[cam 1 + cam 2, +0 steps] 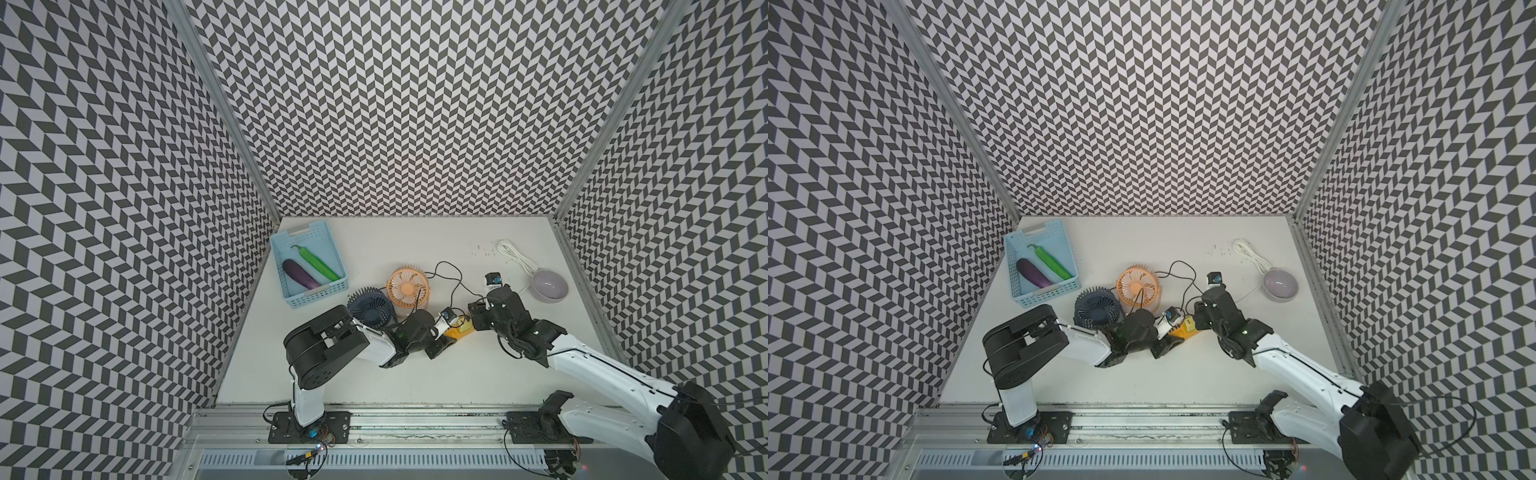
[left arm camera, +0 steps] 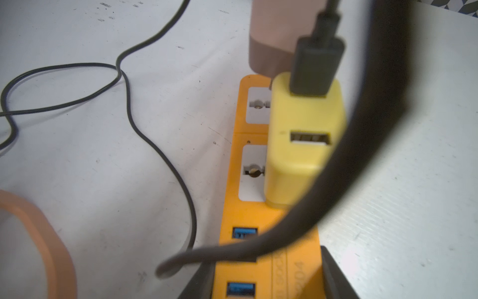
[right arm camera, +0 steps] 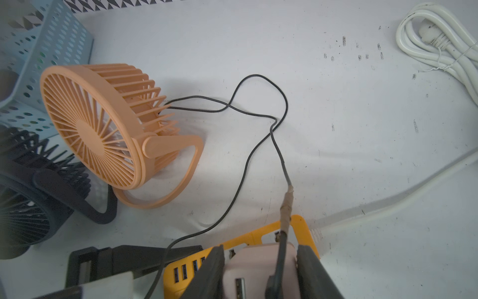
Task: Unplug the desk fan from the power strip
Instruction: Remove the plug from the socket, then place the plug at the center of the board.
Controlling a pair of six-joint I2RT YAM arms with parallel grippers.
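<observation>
Across a white tabletop, from left: a light-blue perforated basket (image 1: 316, 293) holds a purple eggplant (image 1: 300, 273) and a green pepper (image 1: 319, 262), with a navy fan (image 1: 371, 309) and an orange fan (image 1: 408, 287) just beside it. At centre lies the orange power strip (image 1: 459, 330), its USB end clamped in the left gripper (image 2: 266, 282), a yellow adapter (image 2: 302, 155) plugged in. Printing on its side is too blurred to read. The right gripper (image 3: 261, 274) pinches a pale pink adapter (image 3: 248, 261) at the strip's far socket. A lilac bowl (image 1: 549, 284) sits by a coiled white cord (image 1: 515, 255).

blue basket (image 1: 318, 293): far left | inside: purple eggplant (image 1: 300, 274), long green vegetable (image 1: 319, 263) | lilac bowl (image 1: 550, 296): right
</observation>
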